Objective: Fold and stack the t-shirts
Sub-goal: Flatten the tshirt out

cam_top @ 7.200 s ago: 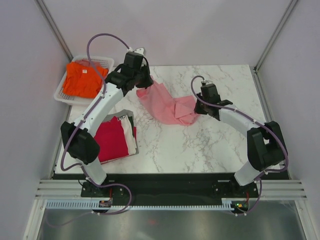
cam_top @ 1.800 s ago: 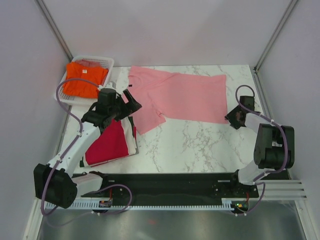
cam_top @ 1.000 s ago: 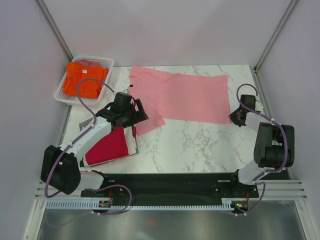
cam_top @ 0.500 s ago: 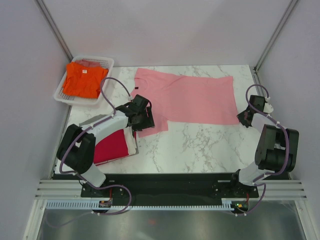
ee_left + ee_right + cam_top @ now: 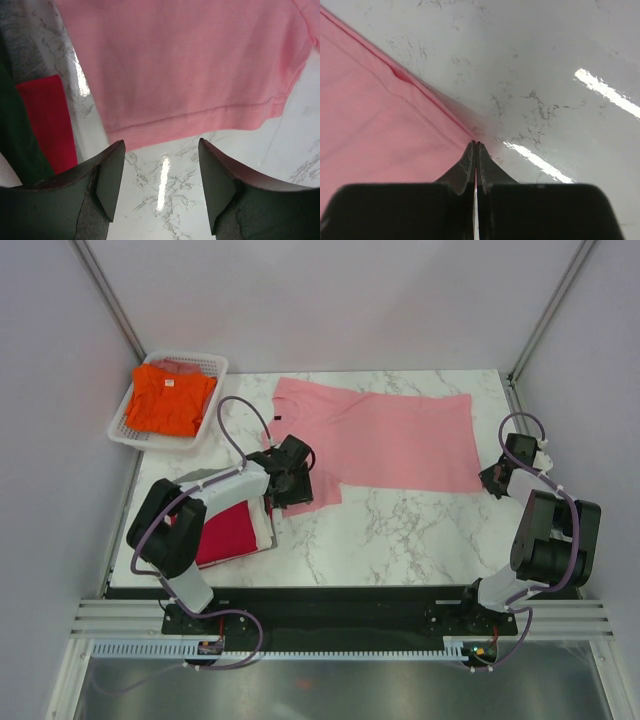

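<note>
Pink cotton spreads across the far worktop (image 5: 400,530): the light pink t-shirt (image 5: 385,440) lies long axis left to right, its sleeve hem (image 5: 200,117) just beyond the left pincer (image 5: 161,150), whose jaws stand apart and empty, while the right pincer (image 5: 476,145) is clamped on the opposite hem corner.

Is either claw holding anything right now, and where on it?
The right claw pinches the pink t-shirt at its hem corner; the left claw is open above it, holding nothing.
</note>
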`<move>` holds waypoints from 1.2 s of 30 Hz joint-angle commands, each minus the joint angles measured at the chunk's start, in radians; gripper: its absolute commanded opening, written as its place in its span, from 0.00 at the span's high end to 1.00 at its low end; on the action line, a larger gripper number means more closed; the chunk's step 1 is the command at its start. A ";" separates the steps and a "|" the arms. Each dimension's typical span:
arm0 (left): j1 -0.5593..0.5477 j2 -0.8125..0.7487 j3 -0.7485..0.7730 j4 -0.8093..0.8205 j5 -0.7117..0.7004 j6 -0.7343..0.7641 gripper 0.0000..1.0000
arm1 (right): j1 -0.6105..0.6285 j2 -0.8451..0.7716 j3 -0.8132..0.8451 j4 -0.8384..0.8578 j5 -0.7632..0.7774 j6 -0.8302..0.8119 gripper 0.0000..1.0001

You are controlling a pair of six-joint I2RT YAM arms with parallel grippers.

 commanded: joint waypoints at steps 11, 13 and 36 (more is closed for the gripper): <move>-0.012 0.015 -0.040 -0.029 -0.099 -0.042 0.31 | -0.005 -0.026 -0.014 0.013 -0.017 0.006 1.00; -0.012 0.029 -0.037 -0.028 -0.102 -0.040 0.33 | -0.006 -0.029 -0.017 0.013 -0.017 0.004 1.00; 0.005 -0.022 -0.007 0.015 -0.036 -0.002 0.98 | -0.008 -0.114 -0.011 0.005 -0.056 -0.021 1.00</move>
